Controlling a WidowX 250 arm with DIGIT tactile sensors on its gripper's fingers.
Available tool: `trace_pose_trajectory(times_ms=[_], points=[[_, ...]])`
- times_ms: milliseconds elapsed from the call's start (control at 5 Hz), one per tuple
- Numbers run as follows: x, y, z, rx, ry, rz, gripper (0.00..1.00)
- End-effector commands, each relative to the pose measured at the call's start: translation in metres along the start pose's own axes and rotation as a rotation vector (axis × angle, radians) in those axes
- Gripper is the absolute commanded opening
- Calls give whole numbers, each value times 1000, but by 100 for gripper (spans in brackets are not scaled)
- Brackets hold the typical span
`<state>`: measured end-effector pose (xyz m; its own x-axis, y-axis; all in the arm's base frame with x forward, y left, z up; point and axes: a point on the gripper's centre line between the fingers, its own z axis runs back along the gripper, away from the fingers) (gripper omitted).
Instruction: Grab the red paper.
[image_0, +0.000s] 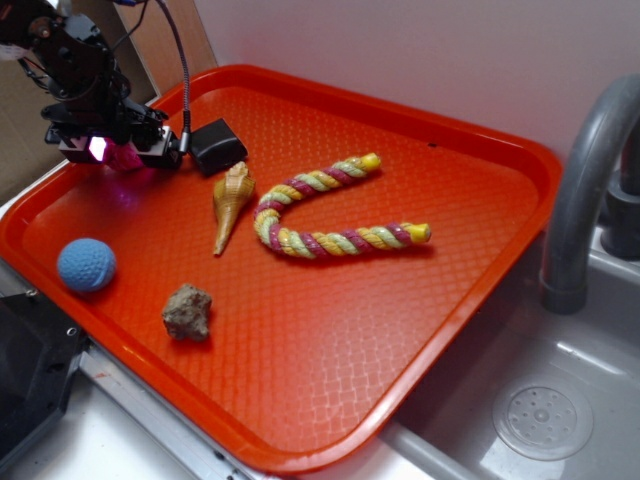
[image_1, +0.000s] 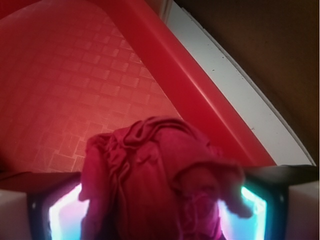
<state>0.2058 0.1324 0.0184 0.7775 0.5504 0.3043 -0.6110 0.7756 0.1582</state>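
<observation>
The fingers (image_1: 150, 210) are closed on the red paper (image_1: 150, 175), which sits squeezed between the two glowing pads at the far left corner of the orange tray (image_0: 480, 160). In the wrist view the crumpled wad fills the gap and bulges out in front, so the hold looks firm. In the outside view only a small pink bit shows under the arm, and I cannot tell if it is lifted off the tray. The blue ball (image_0: 86, 264), the rock (image_0: 187, 312), the shell (image_0: 231, 203) and the rope toy (image_0: 335, 210) lie well apart, so nothing disturbs the grasp.
</observation>
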Motion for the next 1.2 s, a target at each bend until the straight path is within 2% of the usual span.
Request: trace_pose_trajectory(times_ms=[0,200,400,600,800,1000], points=[[7,12,10,20,2,-46,0],[17,-5,60,12,-5,-125,0],[8,-32,122,-110,-4,-191,0],[5,-38,182,-267,35,-246,0],[-1,-41,238,-343,36,-325,0],[2,-38,256,-429,95,-392,0]])
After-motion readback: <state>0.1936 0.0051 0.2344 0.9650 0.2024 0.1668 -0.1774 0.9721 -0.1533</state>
